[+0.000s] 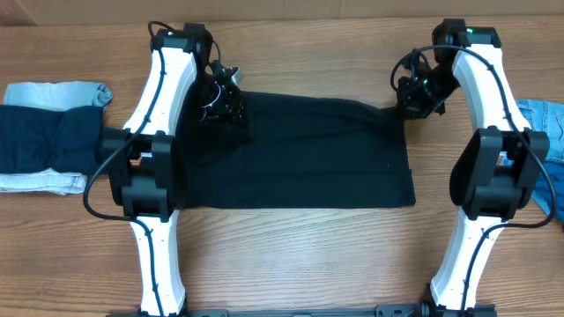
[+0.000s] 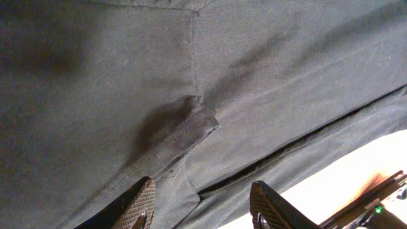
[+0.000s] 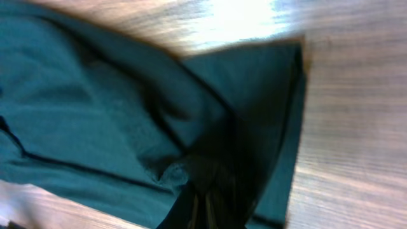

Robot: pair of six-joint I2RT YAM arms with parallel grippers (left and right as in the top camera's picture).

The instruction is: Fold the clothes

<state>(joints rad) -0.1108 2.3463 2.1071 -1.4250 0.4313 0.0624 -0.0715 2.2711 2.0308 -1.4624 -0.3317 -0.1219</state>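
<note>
A large, plain black garment (image 1: 300, 150) of soft cloth lies spread flat as a rough rectangle in the middle of a wooden table (image 1: 291, 255). A robot arm stands at each side of it. Both arms reach to the black garment's far edge, the right one to the far right corner, the left one well in from the far left corner.

The right gripper (image 1: 414, 92) sits at the far right corner. In the right wrist view the cloth (image 3: 159, 127) gathers into wrinkles that run down into the clenched right gripper (image 3: 200, 210), so it appears to be pinching that corner, likely about to let it go.

The left gripper (image 1: 220, 99) is well in from the far left corner. In its wrist view its two fingers (image 2: 143, 207) stand apart, with a stitched hem of the cloth (image 2: 184, 137) lying just ahead of them. It looks released rather than grasping, probably poised to take the cloth there.

Beside the black garment's left edge lies a dark navy garment (image 1: 44, 136) on light-blue denim (image 1: 40, 182). Beyond its right edge, past the right arm, a blue denim piece (image 1: 545, 119) shows at the table's edge.
</note>
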